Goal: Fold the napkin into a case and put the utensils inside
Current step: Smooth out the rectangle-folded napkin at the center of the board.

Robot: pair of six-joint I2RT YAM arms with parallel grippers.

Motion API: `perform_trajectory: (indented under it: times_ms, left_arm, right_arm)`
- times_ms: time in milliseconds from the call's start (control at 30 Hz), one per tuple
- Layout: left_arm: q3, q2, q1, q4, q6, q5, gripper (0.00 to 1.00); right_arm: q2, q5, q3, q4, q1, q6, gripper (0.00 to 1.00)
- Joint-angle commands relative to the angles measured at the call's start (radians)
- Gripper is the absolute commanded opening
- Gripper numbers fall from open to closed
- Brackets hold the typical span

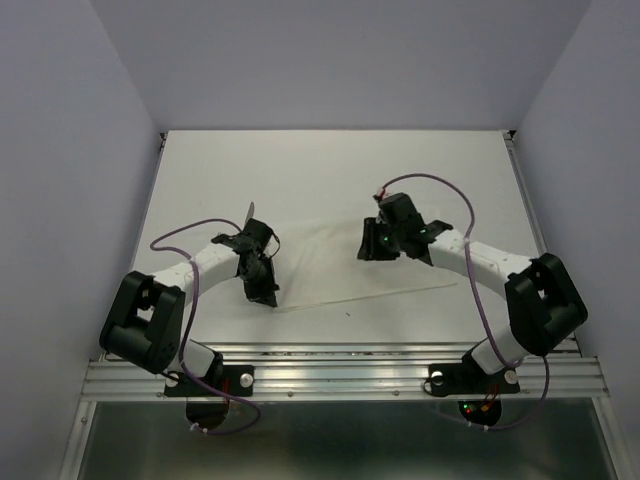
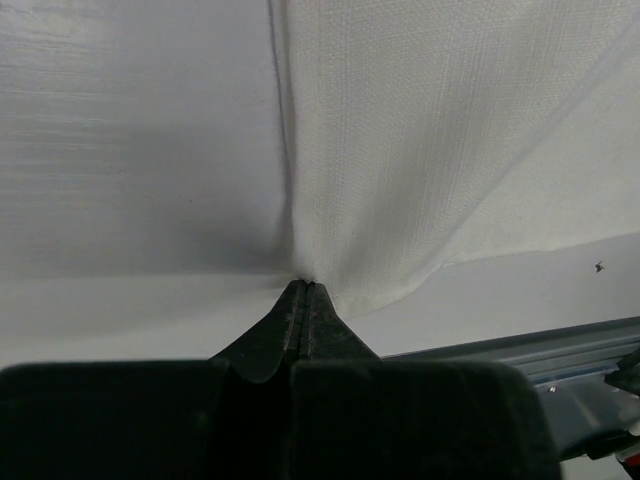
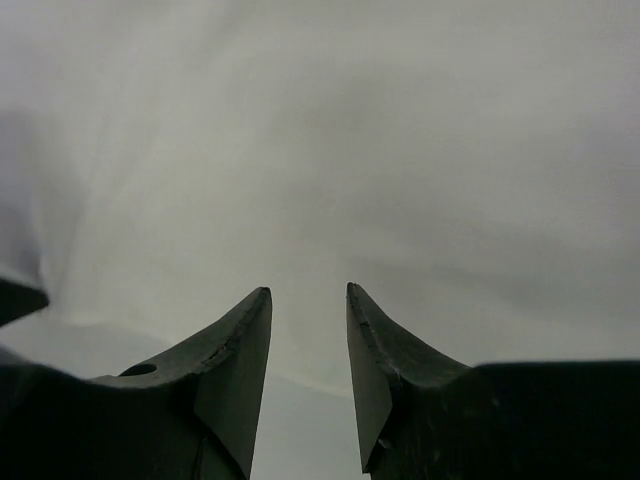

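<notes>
The white table (image 1: 330, 170) fills the middle of the top view, with plain walls around it and a metal rail (image 1: 340, 365) along its lower edge. The napkin (image 1: 340, 265) lies spread across the centre of the table, between the two arms. It is nearly the same white as the surface, and its lower edge shows as a faint line running from lower left towards the right.

The left arm (image 1: 200, 262) reaches in from the lower left and the right arm (image 1: 480, 262) from the lower right.

The left gripper (image 1: 268, 298) sits at the napkin's left end. In the left wrist view its fingers (image 2: 290, 320) are pressed together on the cloth, and creases fan out from the tips towards the upper right of that frame, so this claw is closed on the napkin.

The right gripper (image 1: 362, 245) points left over the napkin's upper right part. In the right wrist view its two fingers (image 3: 240, 340) stand partly apart, with a clear gap and nothing between them. White cloth fills the frame beyond the tips.
</notes>
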Motion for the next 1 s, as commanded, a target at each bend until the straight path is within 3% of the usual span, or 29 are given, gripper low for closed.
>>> perform_trajectory:
  times_ms: [0, 33, 133, 233, 433, 467, 567, 700, 967]
  left_arm:
    - [-0.006, -0.007, -0.012, -0.045, 0.042, 0.027, 0.00]
    - [-0.007, -0.011, -0.013, -0.051, 0.048, 0.028, 0.02]
    - [-0.001, -0.030, -0.015, -0.093, 0.077, 0.030, 0.38]
    - [0.029, -0.062, -0.010, -0.132, 0.101, 0.007, 0.42]
    - [0.092, -0.140, 0.083, -0.129, 0.089, -0.009, 0.20]
    - [0.089, -0.145, 0.127, -0.089, 0.083, 0.017, 0.13]
    - [0.082, -0.130, 0.168, 0.024, 0.039, 0.051, 0.06]
    - [0.074, -0.050, 0.168, 0.167, -0.012, 0.120, 0.00]
    - [0.056, 0.031, 0.168, 0.345, -0.064, 0.181, 0.00]
  right_arm:
    - [0.049, -0.017, 0.046, 0.085, 0.207, 0.029, 0.42]
    - [0.069, -0.018, 0.058, 0.091, 0.231, 0.036, 0.42]
    - [0.143, -0.078, 0.101, 0.139, 0.297, 0.062, 0.42]
    - [0.220, -0.112, 0.173, 0.154, 0.346, 0.064, 0.42]
    - [0.310, -0.210, 0.241, 0.212, 0.397, 0.084, 0.41]
    - [0.335, -0.227, 0.256, 0.219, 0.415, 0.081, 0.40]
    - [0.388, -0.283, 0.282, 0.251, 0.436, 0.081, 0.35]
    - [0.435, -0.319, 0.296, 0.265, 0.455, 0.095, 0.27]
    - [0.447, -0.316, 0.243, 0.282, 0.455, 0.102, 0.25]
